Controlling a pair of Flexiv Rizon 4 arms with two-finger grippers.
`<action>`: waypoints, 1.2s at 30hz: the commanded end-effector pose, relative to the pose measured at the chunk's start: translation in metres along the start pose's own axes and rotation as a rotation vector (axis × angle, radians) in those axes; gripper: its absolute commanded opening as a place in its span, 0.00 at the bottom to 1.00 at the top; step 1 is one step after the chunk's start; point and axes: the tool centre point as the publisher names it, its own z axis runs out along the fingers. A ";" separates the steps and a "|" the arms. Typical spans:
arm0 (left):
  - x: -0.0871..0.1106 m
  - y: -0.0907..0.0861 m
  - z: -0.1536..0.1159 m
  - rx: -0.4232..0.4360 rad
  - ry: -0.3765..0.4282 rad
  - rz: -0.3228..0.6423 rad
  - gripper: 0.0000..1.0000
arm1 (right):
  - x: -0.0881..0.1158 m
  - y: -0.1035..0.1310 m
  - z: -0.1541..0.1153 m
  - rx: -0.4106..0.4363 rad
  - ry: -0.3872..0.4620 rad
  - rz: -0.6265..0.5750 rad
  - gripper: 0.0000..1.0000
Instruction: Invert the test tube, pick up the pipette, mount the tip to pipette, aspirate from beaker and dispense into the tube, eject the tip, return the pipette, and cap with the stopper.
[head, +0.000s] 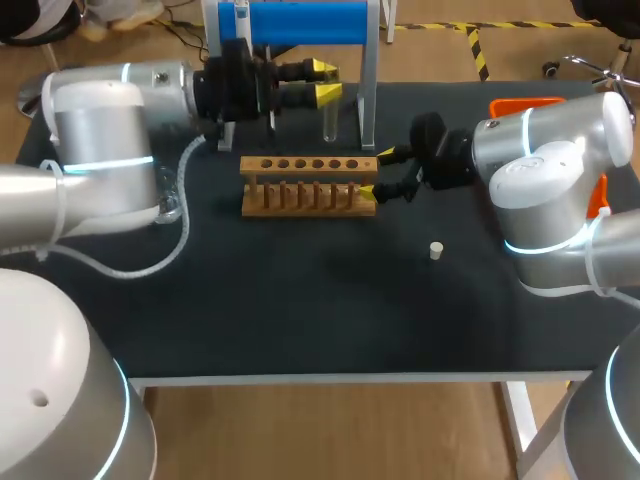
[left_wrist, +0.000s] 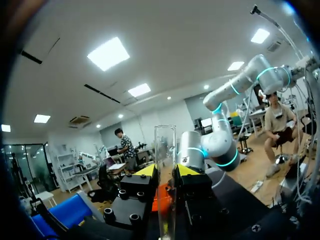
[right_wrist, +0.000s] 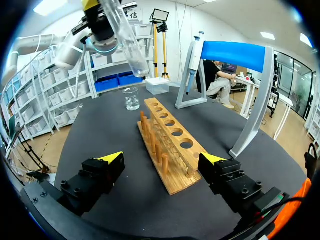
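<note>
A clear test tube (head: 329, 120) hangs between the yellow tips of my left gripper (head: 325, 82), which is shut on it above the table behind the wooden rack (head: 308, 185). In the left wrist view the test tube (left_wrist: 165, 160) runs between the fingers of the left gripper (left_wrist: 166, 171) and sticks out past them. My right gripper (head: 375, 172) stands open, its fingers on either side of the rack's right end. Seen from the right wrist, the rack (right_wrist: 170, 142) lies between the fingers of the right gripper (right_wrist: 162, 160), and the tube (right_wrist: 127, 40) hangs tilted beyond it. A small white stopper (head: 436, 250) lies on the mat.
The pipette (right_wrist: 192, 60) hangs on the blue stand (right_wrist: 235, 50) behind the rack. A glass beaker (right_wrist: 131, 98) stands past the rack's far end. An orange object (head: 525, 105) sits at the table's back right, behind my right arm.
</note>
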 end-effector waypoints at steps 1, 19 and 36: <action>-0.012 0.006 -0.001 -0.006 0.029 -0.071 0.00 | 0.000 0.000 0.000 0.000 0.000 0.000 1.00; -0.017 0.015 -0.010 -0.011 -0.066 -0.183 0.00 | 0.000 0.000 0.000 0.000 0.000 0.000 1.00; -0.038 0.026 -0.012 -0.047 -0.005 -0.272 0.00 | 0.000 0.000 0.000 0.000 0.000 0.000 1.00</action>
